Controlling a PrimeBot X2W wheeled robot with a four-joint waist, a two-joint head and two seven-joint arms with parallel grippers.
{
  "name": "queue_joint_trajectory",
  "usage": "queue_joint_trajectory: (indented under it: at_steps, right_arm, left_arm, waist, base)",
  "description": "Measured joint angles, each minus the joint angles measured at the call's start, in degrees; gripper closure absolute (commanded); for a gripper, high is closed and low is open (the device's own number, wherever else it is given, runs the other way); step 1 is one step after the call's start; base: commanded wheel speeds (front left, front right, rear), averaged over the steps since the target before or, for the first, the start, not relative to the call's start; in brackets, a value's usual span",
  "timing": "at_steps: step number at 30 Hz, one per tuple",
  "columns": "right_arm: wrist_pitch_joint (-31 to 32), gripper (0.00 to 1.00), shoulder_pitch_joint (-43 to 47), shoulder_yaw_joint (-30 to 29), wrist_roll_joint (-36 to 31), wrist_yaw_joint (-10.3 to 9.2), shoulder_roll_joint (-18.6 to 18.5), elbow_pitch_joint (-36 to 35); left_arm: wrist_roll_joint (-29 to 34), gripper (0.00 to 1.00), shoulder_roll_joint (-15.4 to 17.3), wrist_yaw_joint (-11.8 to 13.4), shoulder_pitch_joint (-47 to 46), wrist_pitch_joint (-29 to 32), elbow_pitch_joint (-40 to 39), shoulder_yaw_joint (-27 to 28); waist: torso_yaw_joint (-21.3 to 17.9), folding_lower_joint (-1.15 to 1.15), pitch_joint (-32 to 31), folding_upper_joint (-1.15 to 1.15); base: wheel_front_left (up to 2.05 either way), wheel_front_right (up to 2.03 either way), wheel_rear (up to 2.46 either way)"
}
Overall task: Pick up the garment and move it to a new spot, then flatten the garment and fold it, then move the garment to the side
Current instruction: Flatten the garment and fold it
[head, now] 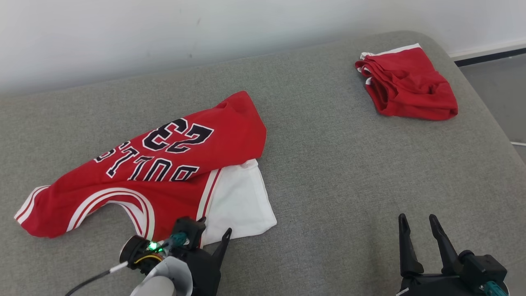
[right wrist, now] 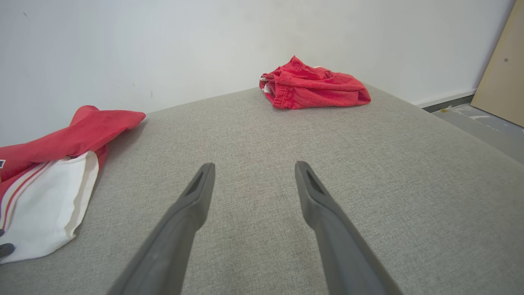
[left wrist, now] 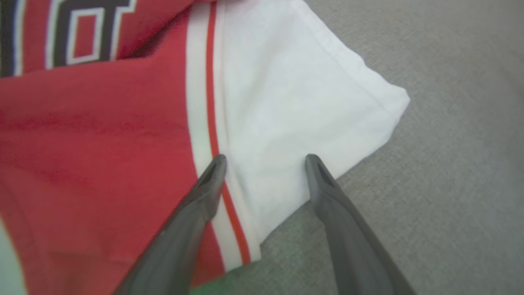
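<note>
The garment is a red jersey with dark "23" lettering and a white sleeve, lying rumpled on the left of the grey cushion. My left gripper hovers at its near edge, open. In the left wrist view the gripper straddles the white sleeve beside the red-and-white stripe of the garment, with nothing pinched. My right gripper stands open over bare cushion at the lower right. Its wrist view has that gripper empty and the garment off to the left.
A folded red piece of clothing lies at the far right corner of the cushion, seen too in the right wrist view. A white wall runs behind. The floor drops away past the right edge.
</note>
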Motion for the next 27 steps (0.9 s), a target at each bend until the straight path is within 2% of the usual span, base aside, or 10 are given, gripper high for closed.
queue_joint_trajectory:
  at_steps: [1, 2, 3, 4, 5, 10, 14, 20, 24, 27]
  right_arm:
    - [0.0, 0.00, 0.0, 0.0, 0.0, 0.00, 0.0, 0.0]
    - [0.0, 0.00, 0.0, 0.0, 0.0, 0.00, 0.0, -0.1]
    - [0.0, 0.00, 0.0, 0.0, 0.0, 0.00, 0.0, -0.1]
    - [0.0, 0.00, 0.0, 0.0, 0.0, 0.00, 0.0, -0.1]
    - [0.0, 0.00, 0.0, 0.0, 0.0, 0.00, 0.0, -0.1]
    - [0.0, 0.00, 0.0, -0.1, -0.2, 0.00, 0.0, 0.0]
    - [0.0, 0.00, 0.2, -0.7, -0.5, 0.00, 0.0, 0.0]
    - [0.0, 0.00, 1.5, -1.4, -0.8, 0.00, 0.0, -0.1]
    - [0.0, 0.00, 2.1, -1.6, -0.9, 0.00, 0.0, 0.0]
    - [0.0, 0.00, 3.3, -1.9, -0.9, 0.00, 0.0, 0.2]
  left_arm:
    - [-0.1, 0.00, -0.1, 0.0, -0.2, 1.8, 0.6, -0.6]
    - [-0.1, 0.15, -0.4, 0.1, -1.3, 4.9, 1.7, -1.4]
    - [-0.2, 0.38, -0.7, 0.1, -1.7, 6.3, 2.0, -1.7]
    - [-0.2, 0.83, -0.9, 0.2, -2.0, 6.7, 2.1, -1.8]
    - [-0.3, 1.00, -1.0, 0.4, -2.2, 6.9, 2.2, -1.8]
    - [-0.4, 1.00, -1.7, 0.4, -2.6, 8.0, 2.7, -2.9]
    - [-0.4, 1.00, -2.1, 0.6, -2.6, 6.3, 2.4, -3.0]
    - [-0.5, 1.00, -2.3, 2.1, -2.5, 2.4, -1.8, -2.3]
    - [-1.2, 1.00, -1.2, 3.1, -1.2, 1.0, -7.2, -1.0]
    - [-2.6, 1.00, 1.8, 4.6, 3.0, 1.3, -13.5, 0.2]
  waist:
    - [0.1, 0.00, 0.0, 0.00]
    - [0.2, 0.00, -0.1, 0.00]
    - [0.2, -0.01, -0.2, 0.00]
    - [0.3, -0.01, -0.2, -0.01]
    - [0.4, -0.01, -0.2, -0.01]
    - [0.8, -0.01, -0.8, 0.00]
    - [1.6, 0.00, -1.5, 0.00]
    - [4.2, -0.01, -3.1, 0.00]
    - [6.7, -0.01, -4.5, 0.00]
    - [9.3, -0.01, -5.9, 0.00]
  base:
    - [0.00, 0.00, 0.00]
    - [0.00, 0.00, 0.00]
    - [0.00, 0.00, 0.00]
    - [0.00, 0.00, 0.00]
    - [0.00, 0.00, 0.00]
    - [0.00, 0.00, 0.00]
    - [0.00, 0.00, 0.00]
    - [0.00, 0.00, 0.00]
    - [0.00, 0.00, 0.00]
    - [0.00, 0.00, 0.00]
